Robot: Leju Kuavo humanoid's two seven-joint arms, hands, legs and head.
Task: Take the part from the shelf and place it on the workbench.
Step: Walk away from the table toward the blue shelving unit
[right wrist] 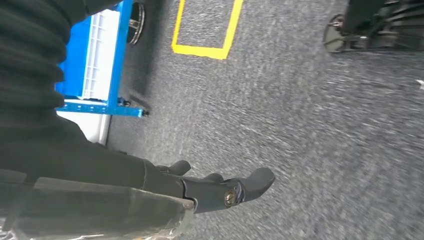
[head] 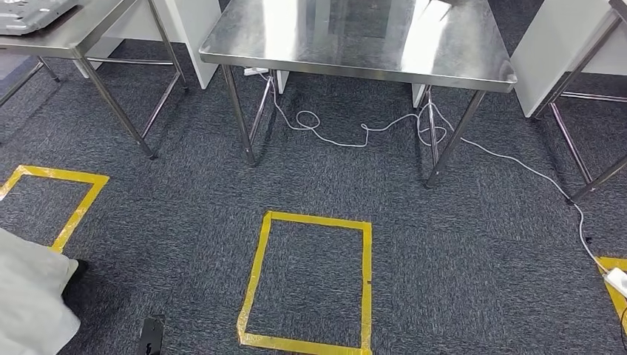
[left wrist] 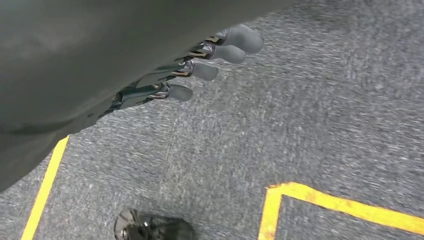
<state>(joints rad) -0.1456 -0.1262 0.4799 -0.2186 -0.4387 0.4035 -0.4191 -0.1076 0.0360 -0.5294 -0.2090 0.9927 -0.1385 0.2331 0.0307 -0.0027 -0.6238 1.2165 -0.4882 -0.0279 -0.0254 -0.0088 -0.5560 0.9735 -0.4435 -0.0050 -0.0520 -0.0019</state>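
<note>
My right hand (right wrist: 215,192) is empty. My left hand (left wrist: 200,67) has its fingers straight. The cable (head: 355,133) under the worktop (head: 355,55) could trip me.

Grey carpet floor (head: 185,222), yellow tape square (head: 309,281), white cable (head: 355,133) (looped), steel workbench (head: 355,37) standing on it

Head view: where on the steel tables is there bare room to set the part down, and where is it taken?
The middle steel table shows a bare top from its front edge back between both side edges. The left table is partly taken: a grey flat object lies on its far corner, leaving only a strip along its front edge.
</note>
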